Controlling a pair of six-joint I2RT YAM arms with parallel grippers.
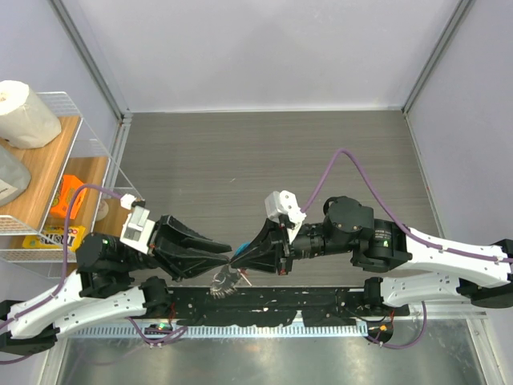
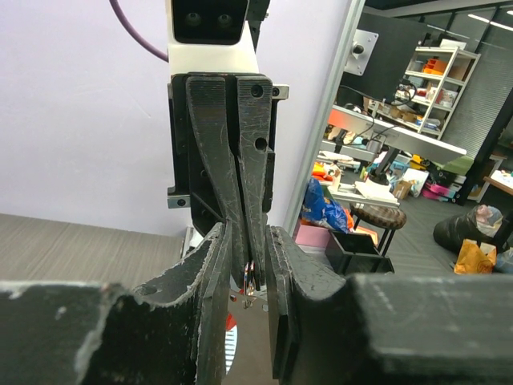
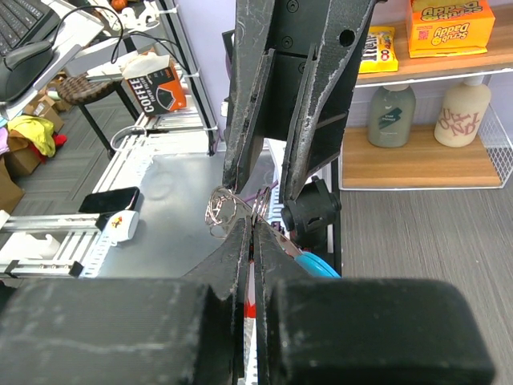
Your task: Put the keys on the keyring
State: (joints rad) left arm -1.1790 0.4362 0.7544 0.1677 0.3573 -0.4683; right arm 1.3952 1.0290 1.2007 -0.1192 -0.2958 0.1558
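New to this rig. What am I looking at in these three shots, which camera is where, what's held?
Two robot arms bolted to the table's near edge. The overhead picture looks down on both; the other two come from a camera on each wrist, showing its own fingers. The left gripper and right gripper meet tip to tip. The right is shut, apparently pinching the keyring, whose chain dangles. The left's jaws stand apart around those tips. A red speck below is likely the key.

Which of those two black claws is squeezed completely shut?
The right gripper: its fingers press together with no gap, while the left gripper has its fingers standing apart.
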